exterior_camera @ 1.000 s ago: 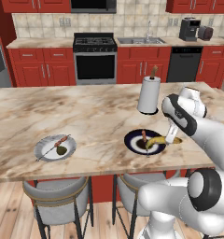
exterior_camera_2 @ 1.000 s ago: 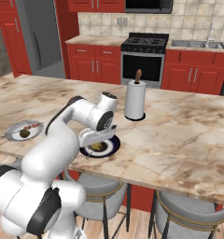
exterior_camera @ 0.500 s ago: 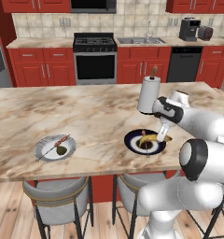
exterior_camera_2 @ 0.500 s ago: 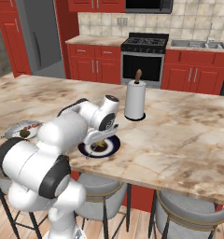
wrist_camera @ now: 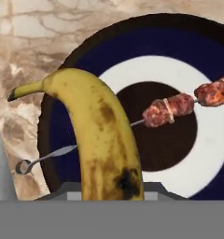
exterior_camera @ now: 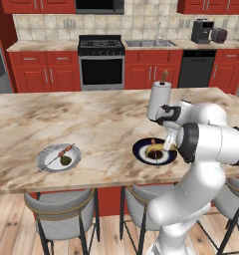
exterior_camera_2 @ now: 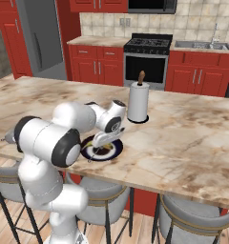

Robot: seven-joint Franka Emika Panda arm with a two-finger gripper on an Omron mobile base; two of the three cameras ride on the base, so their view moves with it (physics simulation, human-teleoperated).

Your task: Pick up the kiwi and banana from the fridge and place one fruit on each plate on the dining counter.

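Observation:
In the hand view the yellow, brown-spotted banana [wrist_camera: 102, 135] rises from between my fingertips, and my gripper [wrist_camera: 111, 193] is shut on it. It hangs just above the dark navy plate [wrist_camera: 146, 74], which carries a meat skewer [wrist_camera: 179, 106]. In the left base view my gripper [exterior_camera: 164, 148] holds the banana [exterior_camera: 153, 147] over that plate [exterior_camera: 141, 149] on the dining counter [exterior_camera: 91, 124]. The kiwi [exterior_camera: 65, 160] lies on the pale plate [exterior_camera: 49, 159], far to the left, beside a thin stick. The right base view shows the gripper [exterior_camera_2: 98, 144] over the dark plate [exterior_camera_2: 114, 151]. The grey fridge [exterior_camera_2: 40, 38] stands far back left.
A paper towel roll [exterior_camera: 158, 99] stands upright on the counter just behind the dark plate. Grey stools [exterior_camera: 61, 204] are tucked under the counter's near edge. A stove [exterior_camera: 101, 60] and red cabinets line the back wall.
The arm has folded so its elbow now bulks large between the cameras and the counter. The gripper, still holding the banana, has stayed over the dark plate and sunk slightly.

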